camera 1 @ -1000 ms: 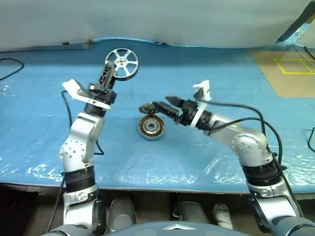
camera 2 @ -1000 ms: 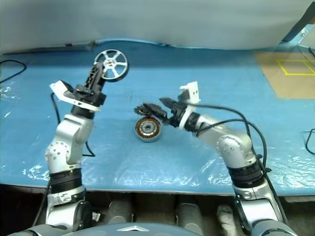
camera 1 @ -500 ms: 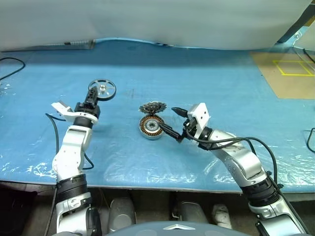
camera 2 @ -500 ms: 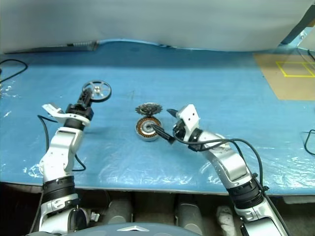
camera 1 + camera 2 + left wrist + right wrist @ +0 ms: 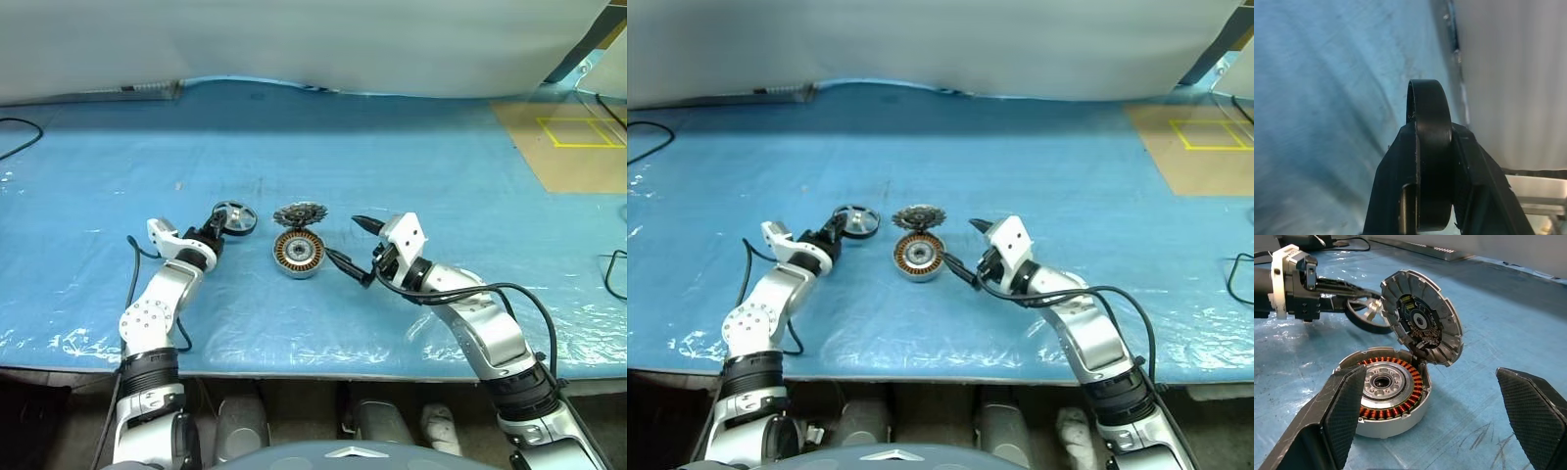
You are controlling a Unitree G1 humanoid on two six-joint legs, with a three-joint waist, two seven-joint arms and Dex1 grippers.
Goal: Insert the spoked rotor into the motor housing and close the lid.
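Observation:
The spoked rotor (image 5: 233,216), black-rimmed with silver spokes, is held low over the blue table, just left of the motor housing. My left gripper (image 5: 218,226) is shut on its rim. In the left wrist view the rotor's black ring (image 5: 1431,142) shows edge-on between the fingers. The motor housing (image 5: 299,253) sits on the table with its copper windings (image 5: 1400,404) exposed. The lid (image 5: 1422,316) stands tilted up at the housing's far rim, ribbed face toward me. My right gripper (image 5: 343,238) is open just right of the housing, holding nothing.
A blue plastic sheet (image 5: 411,147) covers the table. A brown board with yellow tape (image 5: 568,137) lies at the far right. A black cable (image 5: 20,132) runs off the left edge, and a pale backdrop (image 5: 294,39) closes off the far side.
My left arm came down from high up, bringing the rotor low beside the housing's left side. My right gripper sank a little and rolled, staying open.

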